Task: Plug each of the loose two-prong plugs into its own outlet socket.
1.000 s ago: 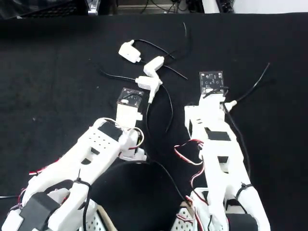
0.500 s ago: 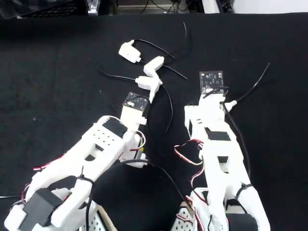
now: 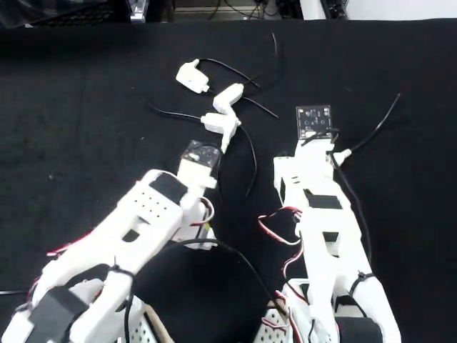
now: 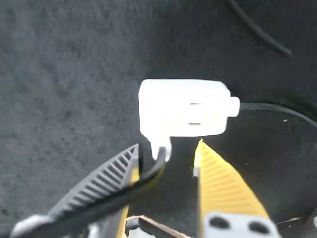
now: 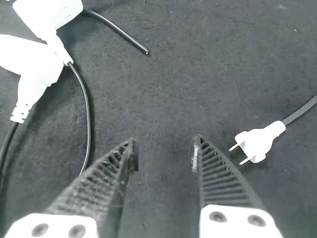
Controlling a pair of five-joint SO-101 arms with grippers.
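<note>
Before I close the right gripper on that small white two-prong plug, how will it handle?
The plug looks small and hard-bodied, so it is probably light and stiff, and apt to skid if nudged. Its black cable trails off loosely, so it will likely drag and twist the plug when lifted. The thin prongs might bend if pinched directly.

The high camera looks down over the black table [image 3: 78, 93]; both wrist cameras hover close, sharing its outlet sockets [image 3: 218, 123].
</note>
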